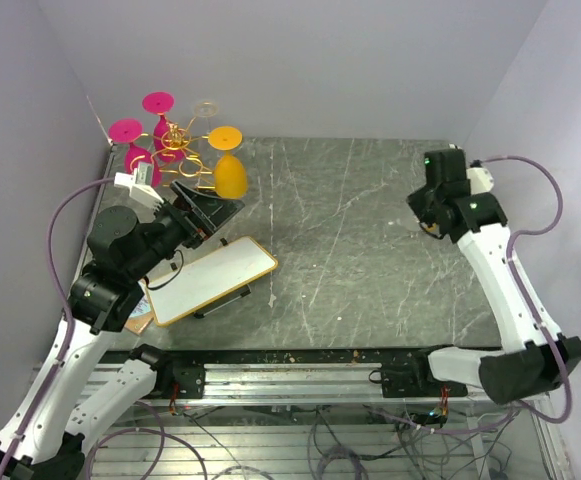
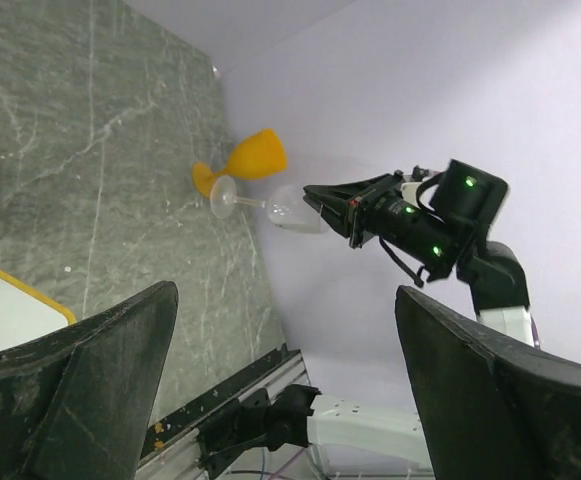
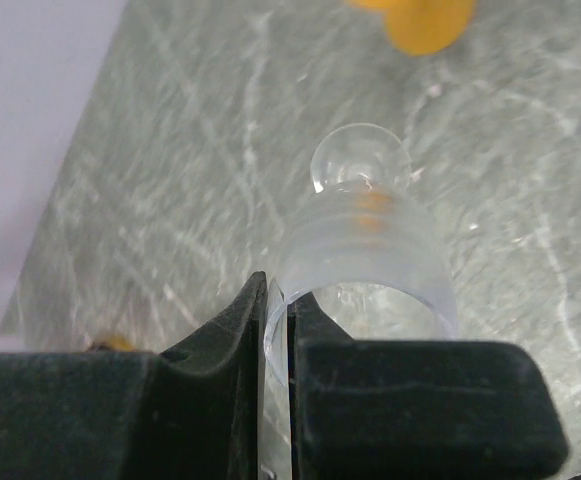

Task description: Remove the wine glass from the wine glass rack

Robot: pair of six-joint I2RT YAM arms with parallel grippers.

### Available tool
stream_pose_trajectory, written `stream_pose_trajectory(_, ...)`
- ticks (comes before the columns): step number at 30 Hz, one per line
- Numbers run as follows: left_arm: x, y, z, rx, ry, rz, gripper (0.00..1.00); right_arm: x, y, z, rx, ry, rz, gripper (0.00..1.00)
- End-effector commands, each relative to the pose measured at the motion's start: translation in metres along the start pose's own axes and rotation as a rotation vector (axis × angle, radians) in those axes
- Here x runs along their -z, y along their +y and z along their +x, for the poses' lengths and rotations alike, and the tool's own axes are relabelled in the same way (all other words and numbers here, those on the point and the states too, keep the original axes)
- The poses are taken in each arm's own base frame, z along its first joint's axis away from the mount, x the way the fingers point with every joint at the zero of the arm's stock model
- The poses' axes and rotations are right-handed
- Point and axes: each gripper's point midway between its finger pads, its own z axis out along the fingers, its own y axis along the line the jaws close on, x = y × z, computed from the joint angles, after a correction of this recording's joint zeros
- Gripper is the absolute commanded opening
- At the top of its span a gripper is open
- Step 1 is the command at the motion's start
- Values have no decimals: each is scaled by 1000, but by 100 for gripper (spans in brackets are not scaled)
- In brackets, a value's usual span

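Observation:
The gold wine glass rack (image 1: 175, 140) stands at the table's far left corner, carrying pink glasses (image 1: 125, 130), an orange one (image 1: 230, 172) and a clear one (image 1: 205, 108). My right gripper (image 3: 278, 290) is shut on the rim of a clear wine glass (image 3: 370, 250), one finger inside the bowl and one outside. The left wrist view shows that wine glass (image 2: 292, 210) upright in the right gripper (image 2: 318, 197), its foot above the tabletop beside a standing orange glass (image 2: 255, 158). From above, the right arm hides both. My left gripper (image 2: 285, 300) hangs open and empty next to the rack (image 1: 205, 212).
A yellow-rimmed white board (image 1: 210, 278) lies at the near left, with a small dark object (image 1: 270, 297) beside it. Walls close in the table at the back and both sides. A metal rail (image 1: 300, 375) runs along the near edge.

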Motion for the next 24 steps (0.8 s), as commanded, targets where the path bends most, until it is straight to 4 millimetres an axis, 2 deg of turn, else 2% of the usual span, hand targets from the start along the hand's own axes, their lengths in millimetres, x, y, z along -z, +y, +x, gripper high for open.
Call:
stream_pose_trajectory(1, 10, -6, -10, -63, -33, -26, 100, -33, -39, -15, -60, 117, 134, 0)
stream_pose_trajectory(3, 12, -4, -10, -69, -36, -38, 100, -44, -52, -21, -77, 139, 186, 0)
stream_pose_trajectory(7, 14, 0, -9, -75, -41, -48, 100, -68, -78, -18, -110, 212, 292, 0)
stream_pose_trajectory(11, 13, 3, -9, -84, -41, -54, 100, -84, -98, -21, -141, 238, 366, 0)
stream_pose_trajectory(15, 13, 1, -11, -123, -32, -65, 100, -93, -105, -24, -145, 230, 409, 0)
stream_pose_trajectory(24, 25, 6, -21, -192, -83, -111, 100, -100, -111, -53, -156, 133, 514, 0)
